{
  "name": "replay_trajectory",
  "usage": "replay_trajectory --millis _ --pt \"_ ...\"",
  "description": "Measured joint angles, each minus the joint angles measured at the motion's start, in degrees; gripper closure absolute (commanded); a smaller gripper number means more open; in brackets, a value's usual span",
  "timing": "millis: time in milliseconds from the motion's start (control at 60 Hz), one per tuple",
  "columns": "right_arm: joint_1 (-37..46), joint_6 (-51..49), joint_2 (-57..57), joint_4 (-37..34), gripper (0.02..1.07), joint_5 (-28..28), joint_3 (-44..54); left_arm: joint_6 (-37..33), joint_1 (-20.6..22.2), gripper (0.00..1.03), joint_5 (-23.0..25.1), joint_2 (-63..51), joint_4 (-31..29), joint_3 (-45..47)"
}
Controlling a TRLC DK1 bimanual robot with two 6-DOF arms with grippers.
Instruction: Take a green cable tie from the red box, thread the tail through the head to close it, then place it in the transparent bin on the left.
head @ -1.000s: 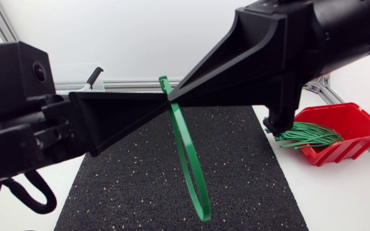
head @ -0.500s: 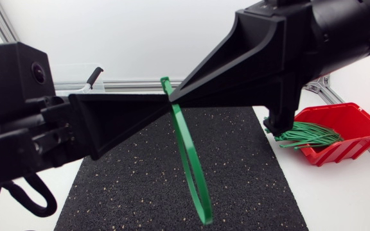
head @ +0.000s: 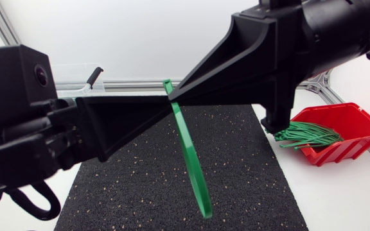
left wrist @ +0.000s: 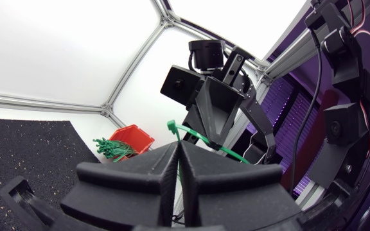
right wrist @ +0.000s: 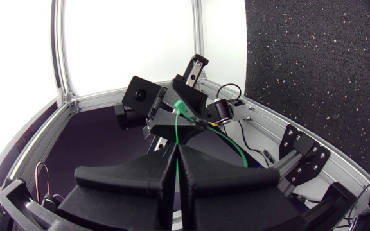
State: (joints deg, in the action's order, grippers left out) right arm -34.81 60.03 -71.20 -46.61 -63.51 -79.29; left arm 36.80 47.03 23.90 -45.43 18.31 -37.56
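Note:
Both arms are raised high over the black mat (head: pixel 133 186), and their fingertips meet in mid-air. A green cable tie (head: pixel 191 160) hangs there as a long narrow loop, its head (head: pixel 167 84) sticking up just above the tips. My left gripper (head: pixel 163 106) comes in from the left and is shut on the tie. My right gripper (head: pixel 176 96) is shut on it from the right. The left wrist view shows the tie (left wrist: pixel 204 139) running ahead of the left gripper (left wrist: pixel 177 151) to the right one. The red box (head: pixel 358 125) holds several green ties (head: pixel 308 135).
The transparent bin (head: pixel 76 72) stands at the back left, partly hidden behind my left arm, with a black handle (head: pixel 94 76) beside it. The red box sits at the mat's right edge, on the white table (head: pixel 352 192).
The left gripper and the tie have drifted slightly to the right. The hanging loop has turned more edge-on and looks narrower. Both grippers stay shut on the tie.

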Motion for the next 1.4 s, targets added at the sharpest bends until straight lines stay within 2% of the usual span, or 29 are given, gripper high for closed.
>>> replay_trajectory --millis 333,983,1400 --pt "0.4 0.7 -3.2 -1.7 1.01 0.7 -4.3 -2.4 2.7 1.00 -3.0 0.1 -1.8 0.0" --pt "2.4 4.5 -0.2 0.2 1.01 2.3 0.6 -3.9 1.8 1.00 -4.3 0.5 -2.1 0.0" --pt "2.4 4.8 -4.0 1.9 1.01 2.0 0.6 -3.9 2.3 1.00 -6.2 0.5 -3.9 0.1"
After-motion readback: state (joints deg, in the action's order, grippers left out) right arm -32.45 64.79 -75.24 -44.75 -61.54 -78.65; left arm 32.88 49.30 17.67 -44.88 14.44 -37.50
